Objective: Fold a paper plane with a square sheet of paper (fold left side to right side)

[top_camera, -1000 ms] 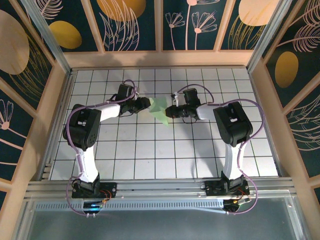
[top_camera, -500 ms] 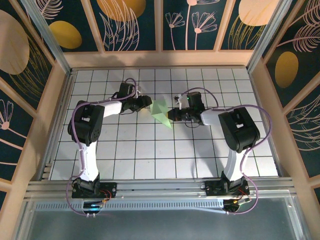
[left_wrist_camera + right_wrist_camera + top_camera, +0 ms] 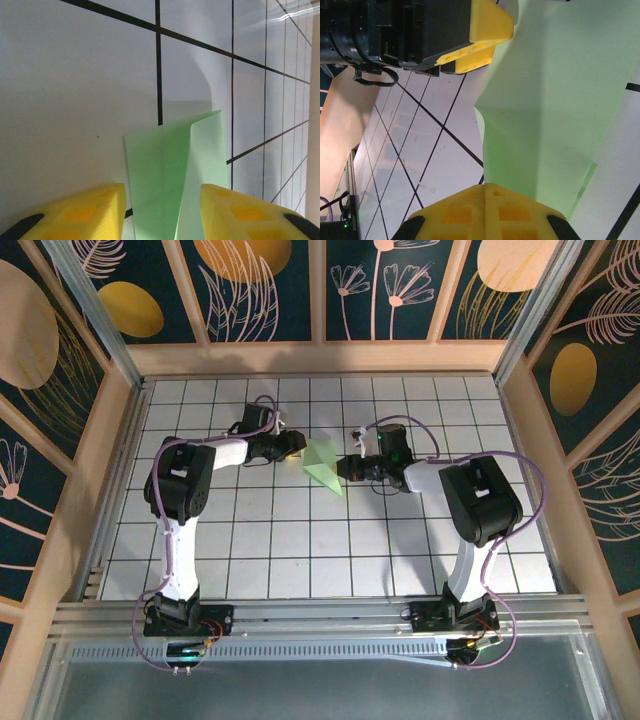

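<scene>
Left wrist view: the folded green paper (image 3: 165, 175) runs off the frame at 6 o'clock between the fingers (image 3: 85, 210) of the left gripper (image 3: 161, 200), both cropped there too. Right wrist view: the paper is cut off at 12 and 3 o'clock. Its near edge passes behind the right gripper (image 3: 484, 192), so any pinch is unverifiable. Top view: fingertip contact is too small to judge.

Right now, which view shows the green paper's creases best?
Left wrist: the green paper lies centred, its middle crease sharp. Right wrist shows a close, buckled stretch of it; top external, a small triangle.
</scene>
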Robot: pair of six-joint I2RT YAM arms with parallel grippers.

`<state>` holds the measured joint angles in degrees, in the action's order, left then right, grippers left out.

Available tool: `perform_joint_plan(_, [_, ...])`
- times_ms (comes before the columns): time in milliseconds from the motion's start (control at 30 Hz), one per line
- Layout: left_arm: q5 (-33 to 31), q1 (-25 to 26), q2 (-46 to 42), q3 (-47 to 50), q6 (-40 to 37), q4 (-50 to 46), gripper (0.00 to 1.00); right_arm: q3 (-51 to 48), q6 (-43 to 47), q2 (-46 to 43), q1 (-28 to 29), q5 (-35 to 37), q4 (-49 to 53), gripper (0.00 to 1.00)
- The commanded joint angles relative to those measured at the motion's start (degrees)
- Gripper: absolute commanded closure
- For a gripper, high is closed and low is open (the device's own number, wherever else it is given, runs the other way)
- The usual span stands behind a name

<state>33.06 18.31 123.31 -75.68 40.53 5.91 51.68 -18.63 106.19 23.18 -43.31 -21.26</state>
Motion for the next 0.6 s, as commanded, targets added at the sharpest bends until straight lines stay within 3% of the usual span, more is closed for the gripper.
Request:
perform_joint_plan(0, [2.0,-0.3,1.7,-2.3,-0.4,0.9,0.62,-1.0,-0.6,-2.3,-0.3,-1.3,-2.0,1.00])
perform_joint_plan(333, [2.3,-0.4,1.7,-2.4,0.4,2.9,0.94,-0.9,0.9,-2.4,-0.3,1.0,1.2,1.00])
perform_joint_plan(567, [1.6,-0.2,-1.1,0.4,2.0,3.5,1.00,0.2,3.4,-7.9,-0.7,10.7,9.2,0.66])
